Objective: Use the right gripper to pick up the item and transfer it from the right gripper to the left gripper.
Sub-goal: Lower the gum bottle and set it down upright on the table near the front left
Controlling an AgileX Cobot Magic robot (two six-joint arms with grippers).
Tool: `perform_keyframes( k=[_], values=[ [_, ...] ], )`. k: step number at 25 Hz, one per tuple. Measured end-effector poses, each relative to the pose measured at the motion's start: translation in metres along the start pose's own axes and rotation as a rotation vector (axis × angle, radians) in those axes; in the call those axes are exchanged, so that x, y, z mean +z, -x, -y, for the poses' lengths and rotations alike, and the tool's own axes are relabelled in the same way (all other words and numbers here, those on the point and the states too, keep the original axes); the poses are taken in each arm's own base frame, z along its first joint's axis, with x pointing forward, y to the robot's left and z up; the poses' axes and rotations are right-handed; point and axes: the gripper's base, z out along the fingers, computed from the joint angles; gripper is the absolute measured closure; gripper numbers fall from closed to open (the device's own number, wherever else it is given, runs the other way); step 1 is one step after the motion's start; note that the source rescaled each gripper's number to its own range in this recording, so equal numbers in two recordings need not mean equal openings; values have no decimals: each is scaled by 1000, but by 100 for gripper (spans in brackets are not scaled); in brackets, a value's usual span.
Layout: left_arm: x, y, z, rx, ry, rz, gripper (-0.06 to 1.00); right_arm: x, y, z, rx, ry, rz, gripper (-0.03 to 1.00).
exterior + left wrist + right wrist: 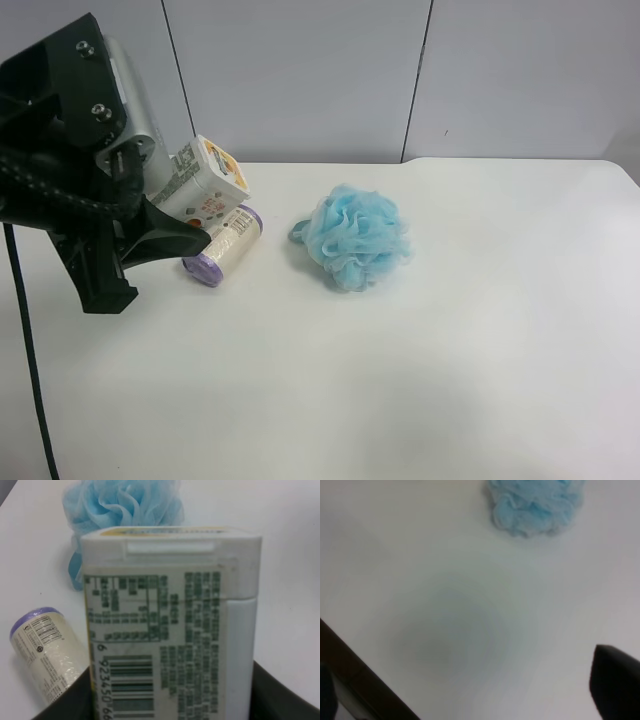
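Observation:
The item, a small white box with a barcode label and a yellow-orange patch, is held off the table by my left gripper on the arm with the silver-grey housing, at the exterior high view's left. In the left wrist view the box fills the middle, with the left gripper shut on its lower sides. My right gripper is open and empty above bare table; two black fingertips show. In the exterior high view it is out of sight.
A cream roll with purple ends lies on the white table just below the held box. A fluffy blue mesh pouf sits near the table's middle. A black cable hangs at the left edge.

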Motion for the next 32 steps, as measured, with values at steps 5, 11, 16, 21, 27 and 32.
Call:
perform_keyframes(
  k=[5, 11, 16, 21, 27, 32],
  values=[
    [0, 0, 0, 0, 0, 0, 94, -1, -1, 0, 0, 0, 8, -3],
    [0, 0, 0, 0, 2, 2, 94, -17, -11, -1, 61, -97, 133, -3],
    [0, 0, 0, 0, 3, 3, 94, -21, -15, -3, 170, -274, 163, -3],
    [0, 0, 0, -84, 3, 2, 94, -21, -14, -3, 236, -379, 158, -3],
    [-1, -7, -8, -229, 54, -47, 94, -21, -14, -3, 241, -387, 158, -3],
    [3, -34, -36, -423, 154, -202, 94, -21, -14, -3, 241, -387, 158, -3]
  ],
)
